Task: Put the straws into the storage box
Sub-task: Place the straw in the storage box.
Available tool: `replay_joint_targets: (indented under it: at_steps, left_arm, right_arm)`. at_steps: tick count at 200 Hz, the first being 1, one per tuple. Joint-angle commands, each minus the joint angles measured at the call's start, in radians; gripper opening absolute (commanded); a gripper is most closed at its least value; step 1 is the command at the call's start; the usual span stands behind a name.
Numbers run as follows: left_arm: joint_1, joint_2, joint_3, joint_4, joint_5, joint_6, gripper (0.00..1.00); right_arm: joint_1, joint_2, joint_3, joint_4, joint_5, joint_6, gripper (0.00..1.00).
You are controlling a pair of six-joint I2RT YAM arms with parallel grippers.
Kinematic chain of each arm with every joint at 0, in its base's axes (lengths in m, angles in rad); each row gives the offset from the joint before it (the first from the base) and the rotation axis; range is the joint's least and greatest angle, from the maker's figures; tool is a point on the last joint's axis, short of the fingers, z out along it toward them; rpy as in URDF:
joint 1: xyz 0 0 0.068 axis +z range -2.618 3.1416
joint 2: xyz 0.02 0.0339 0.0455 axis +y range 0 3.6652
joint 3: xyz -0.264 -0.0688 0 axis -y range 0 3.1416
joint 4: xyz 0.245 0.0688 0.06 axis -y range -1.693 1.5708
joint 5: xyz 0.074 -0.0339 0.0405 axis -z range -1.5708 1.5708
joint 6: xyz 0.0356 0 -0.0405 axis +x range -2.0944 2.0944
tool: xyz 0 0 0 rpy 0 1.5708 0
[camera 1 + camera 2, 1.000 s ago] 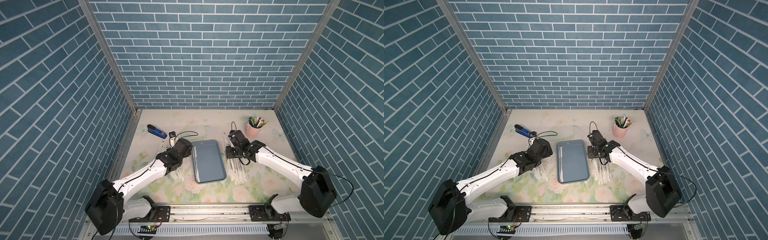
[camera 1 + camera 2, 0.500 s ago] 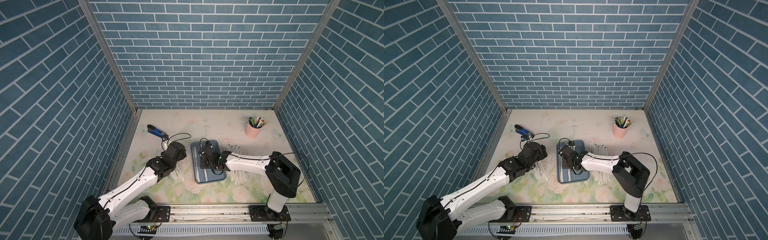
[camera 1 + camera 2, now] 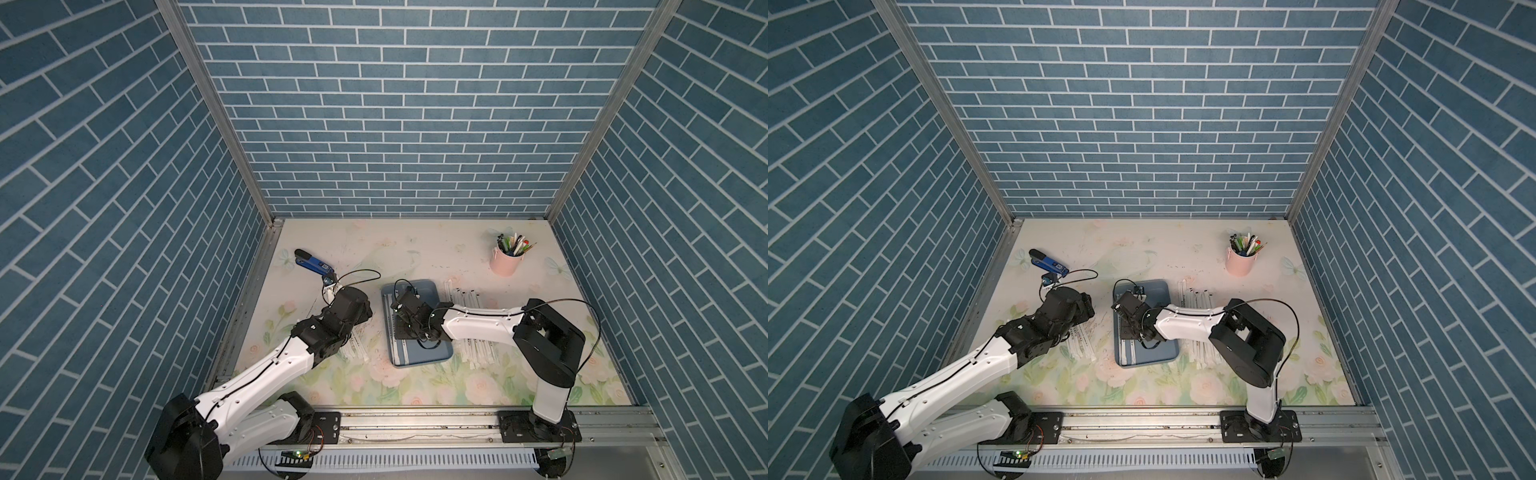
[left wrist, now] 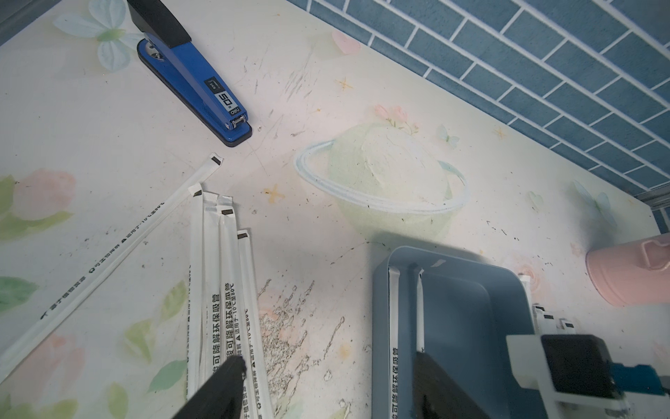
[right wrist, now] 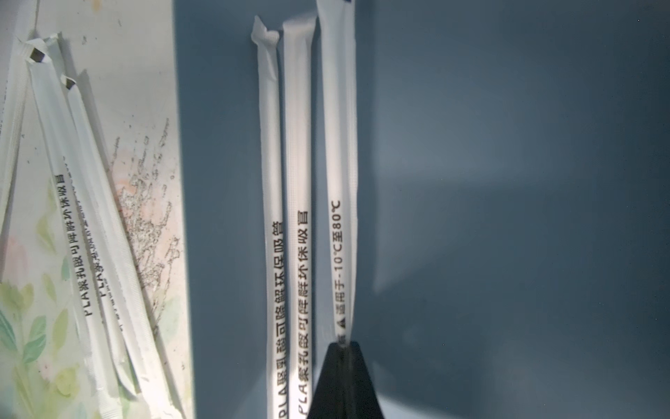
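two robot arms work over a flowered counter (image 3: 415, 249). the storage box (image 3: 432, 355), a shallow blue-grey tray, lies near the middle of the counter, its long sides running from front edge to back edge. the right gripper (image 5: 342, 350) hangs low over the inside of the box, jaws pinched tight on one wrapped straw (image 5: 339, 181), which runs out ahead of the fingers lengthwise along the tray. it seems held this way so it can be laid parallel to the two straws (image 5: 297, 145) already lying side by side by the box's left wall, just beside them. whether it touches the box floor cannot be told.

the left gripper (image 4: 328, 362) hovers with jaws wide and empty above a loose pile of straws (image 4: 221, 290) on the counter between the box and the left edge, likely lined up to take the next one. another row of straws (image 3: 478, 353) waits between the box and the right edge, partly under the right arm. a blue stapler (image 4: 195, 79) lies towards the back left corner and a pink cup (image 3: 506, 262) of pens near the back right corner, both well apart from the work. most straws are not yet in.
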Motion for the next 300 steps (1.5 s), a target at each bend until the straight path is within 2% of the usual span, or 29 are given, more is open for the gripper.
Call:
replay_joint_targets:
  at_steps: [1, 140, 187, 203, 224, 261, 283, 300]
  left_arm:
    - [0.004, 0.011, -0.009, 0.002, 0.005, -0.001, 0.76]
    - [0.005, 0.024, 0.0, -0.008, 0.013, -0.011, 0.71]
    - [0.018, 0.031, 0.005, -0.067, -0.015, -0.002, 0.65]
    - [0.073, 0.019, -0.009, -0.092, 0.002, 0.011, 0.6]
    - [0.213, -0.018, -0.048, -0.084, 0.09, 0.053, 0.54]
    - [0.44, -0.023, -0.073, -0.09, 0.155, 0.126, 0.5]
    - [0.472, 0.022, -0.067, -0.06, 0.198, 0.146, 0.48]
    - [0.465, 0.047, -0.059, -0.052, 0.23, 0.147, 0.45]
  right_arm:
    - [0.004, 0.03, 0.031, 0.008, -0.022, 0.022, 0.04]
    - [-0.016, 0.027, 0.005, 0.046, -0.052, 0.051, 0.15]
    - [-0.022, -0.044, 0.018, 0.001, -0.023, 0.008, 0.25]
    - [-0.029, -0.084, 0.026, -0.025, -0.009, -0.024, 0.3]
    - [-0.05, -0.14, 0.044, -0.065, 0.01, -0.098, 0.39]
    - [-0.106, -0.219, 0.057, -0.127, 0.075, -0.194, 0.41]
    - [-0.121, -0.231, 0.052, -0.12, 0.062, -0.234, 0.4]
    - [-0.123, -0.208, 0.049, -0.101, 0.008, -0.263, 0.33]
